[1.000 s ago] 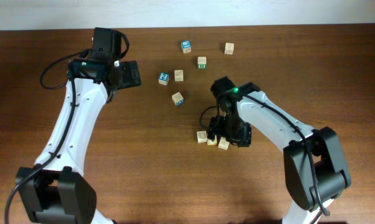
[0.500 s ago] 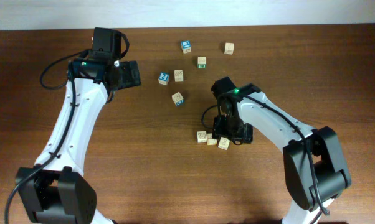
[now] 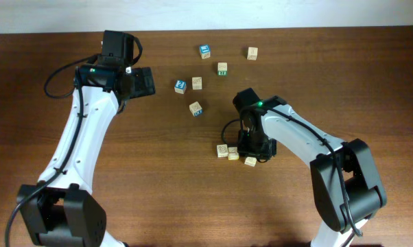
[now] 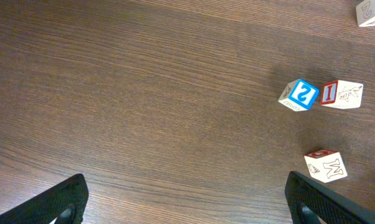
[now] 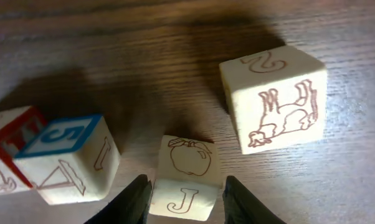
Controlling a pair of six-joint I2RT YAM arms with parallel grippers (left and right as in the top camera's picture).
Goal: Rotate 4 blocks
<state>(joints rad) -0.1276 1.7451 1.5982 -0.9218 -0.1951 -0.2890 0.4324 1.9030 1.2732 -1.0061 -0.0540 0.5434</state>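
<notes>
In the right wrist view a small pale block (image 5: 186, 177), with a "J" on one face and an apple on another, sits on the table between my right gripper's (image 5: 189, 200) fingers. The jaws are still closing and do not yet grip it. A larger pale block (image 5: 275, 99) with an animal drawing lies just beyond to the right. A block with a blue "5" face (image 5: 66, 158) lies to the left. Overhead, the right gripper (image 3: 252, 152) hangs over a cluster of pale blocks (image 3: 232, 154) at the table's middle. My left gripper (image 3: 141, 81) stands open and empty at the back left.
Loose cubes lie at the back: a blue-topped cube (image 3: 204, 50), a pale cube (image 3: 252, 53), a cube with a dark green side (image 3: 222, 68), another blue-topped cube (image 3: 180, 85) beside a pale one (image 3: 197, 83), and one (image 3: 195, 108) nearer the middle. The table's back edge (image 3: 261, 29) runs behind them.
My right gripper's jaws have narrowed from wide open around the J block. The nearest block of the cluster shifted slightly down and right. The left arm has not moved.
</notes>
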